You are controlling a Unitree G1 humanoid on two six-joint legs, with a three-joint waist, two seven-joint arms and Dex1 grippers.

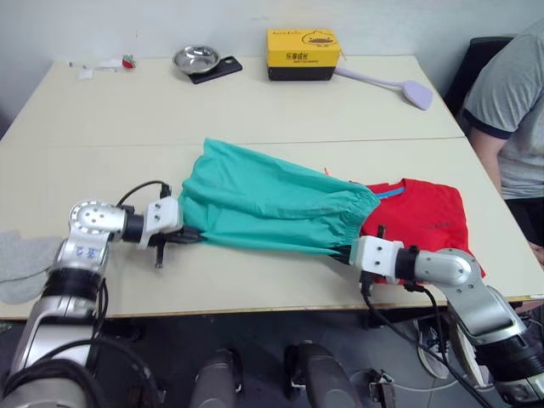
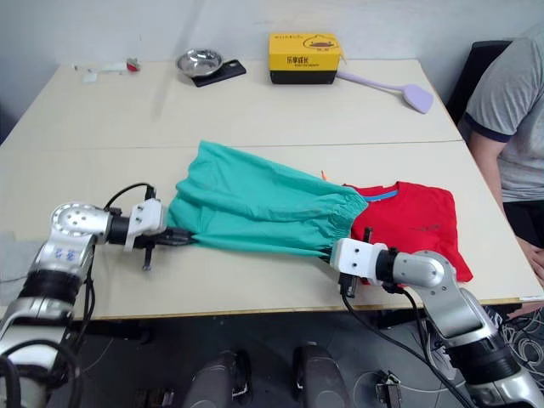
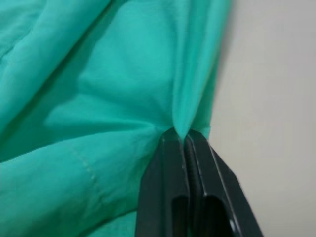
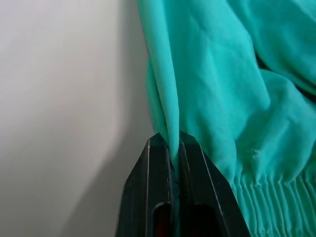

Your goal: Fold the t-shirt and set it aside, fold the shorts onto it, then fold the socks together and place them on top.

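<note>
Left gripper (image 1: 194, 235) clamped on near hem corner of the shorts (image 1: 272, 204); right gripper (image 1: 340, 252) pinching near waistband corner. Head views: shorts stretched between both arms across mid surface (image 1: 255, 110), waistband end overlapping the t-shirt (image 1: 425, 217), which lies folded on the robot's right side near the front edge. The socks (image 1: 17, 263) sit at far left edge, well apart, only partly in shot. Both forearms low and near level w/ the surface, pointing inward toward each other, wrists roughly horizontal. Person's arm in grey sleeve (image 1: 510, 93) at right edge; yellow box (image 1: 303, 53) and metal bowl (image 1: 195, 58) at far side.

Left wrist view: fingers (image 3: 165, 187) closed tight, thin teal fold rising from between them.

Right wrist view: fingers (image 4: 148, 192) shut on a doubled cloth edge, gathered elastic just beside.

Handling, as a guess: fabric is light, limp, prob. a bit slick, so it sags and bunches when slack. Corners/hem and waistband are best holds; keep tension even btw both arms or the fold goes crooked.
</note>
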